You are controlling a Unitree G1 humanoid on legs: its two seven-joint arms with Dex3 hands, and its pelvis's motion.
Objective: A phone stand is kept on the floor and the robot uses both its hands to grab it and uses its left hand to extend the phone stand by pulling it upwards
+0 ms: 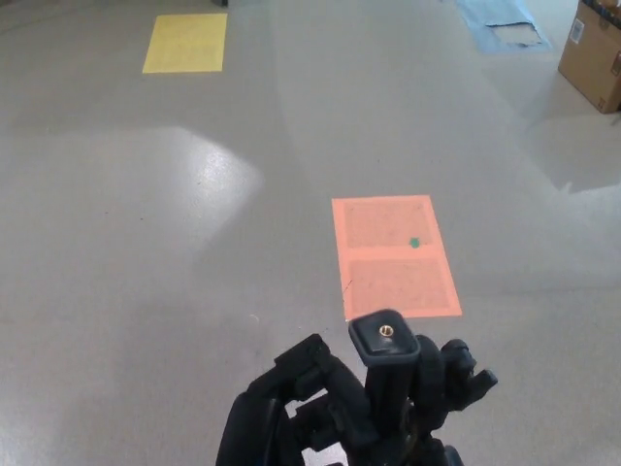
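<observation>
The black phone stand (385, 342) rises from the bottom edge of the head view, its square top plate with a brass screw facing up. Black knobs of its head (464, 377) stick out to the right. My left hand (291, 413) comes up from the bottom edge just left of the column, its fingers curled round the column below the top plate. The lower pole and the stand's feet are out of frame. No part of my right hand shows.
An orange floor patch (395, 254) with a green dot lies just beyond the stand. A yellow patch (185, 42) is far left, a blue sheet (500, 21) far right, and a cardboard box (595, 50) sits at the top right corner.
</observation>
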